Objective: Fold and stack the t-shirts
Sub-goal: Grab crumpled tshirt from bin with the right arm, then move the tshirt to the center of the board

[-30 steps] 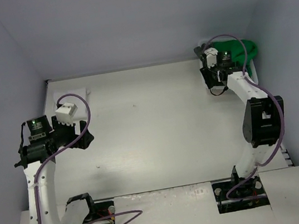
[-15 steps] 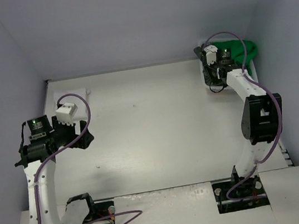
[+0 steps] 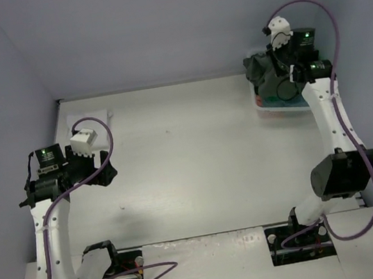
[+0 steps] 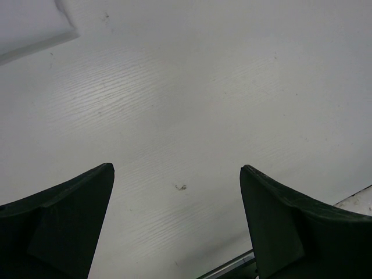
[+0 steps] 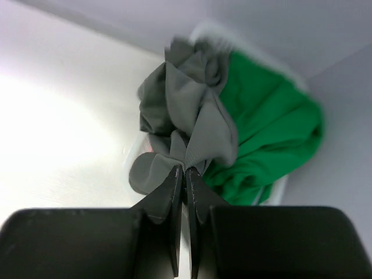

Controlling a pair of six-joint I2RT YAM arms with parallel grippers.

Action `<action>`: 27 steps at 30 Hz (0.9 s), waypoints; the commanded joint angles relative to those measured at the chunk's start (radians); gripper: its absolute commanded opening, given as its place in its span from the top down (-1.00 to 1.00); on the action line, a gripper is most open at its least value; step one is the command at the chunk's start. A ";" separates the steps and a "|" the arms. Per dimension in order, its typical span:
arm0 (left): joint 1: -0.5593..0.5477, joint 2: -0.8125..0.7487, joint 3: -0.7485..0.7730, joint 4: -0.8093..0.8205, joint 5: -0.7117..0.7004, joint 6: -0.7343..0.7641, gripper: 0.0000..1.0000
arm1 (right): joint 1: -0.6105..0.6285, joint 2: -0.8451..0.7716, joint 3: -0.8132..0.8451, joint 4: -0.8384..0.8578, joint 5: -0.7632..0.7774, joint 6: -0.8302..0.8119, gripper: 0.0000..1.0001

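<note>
1. From the top camera I cannot see the fingertips of the right gripper [image 5: 186, 170]. Its wrist, camera housing and purple cable cover them.
2. The right wrist camera settles it. The two fingers are pressed together on a fold of the dark grey t-shirt [image 5: 189, 110], and the rest of the cloth bunches up crumpled just ahead of the tips.
3. I cannot tell whether that shirt hangs free or rests on what lies under it.
4. The green t-shirt [image 5: 270, 136] lies ahead and to the right of the closed fingers, touching the grey one. Only the wrist view shows it, because the arm covers it from above.
5. The top view shows the white laundry basket [image 3: 270, 110] under the right wrist. A blue-green strip shows inside it, and I cannot say which garment that is.
6. The left gripper [image 4: 175, 170] stands wide open with nothing between its fingers, over the bare table [image 3: 189, 160]. The lower edge of its own view cuts both fingers off.
7. A flat white piece [image 4: 29, 26] lies ahead and to the left of the left fingers, clipped by the corner of the picture. From above it is a pale rectangle beyond that gripper, and I cannot tell whether it is a folded shirt.
8. The two arms are well apart, with open table between them.
</note>
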 commanded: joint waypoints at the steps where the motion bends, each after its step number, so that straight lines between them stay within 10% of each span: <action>1: 0.007 0.011 0.026 0.046 0.002 -0.006 -0.67 | 0.011 -0.161 0.143 -0.063 -0.079 -0.022 1.00; 16: 0.008 0.023 0.027 0.043 -0.006 -0.008 -0.67 | 0.045 -0.550 0.215 -0.112 -0.757 0.122 1.00; 27: 0.010 0.023 0.026 0.042 -0.020 -0.008 -0.67 | 0.043 -0.522 0.225 -0.112 -0.797 0.180 1.00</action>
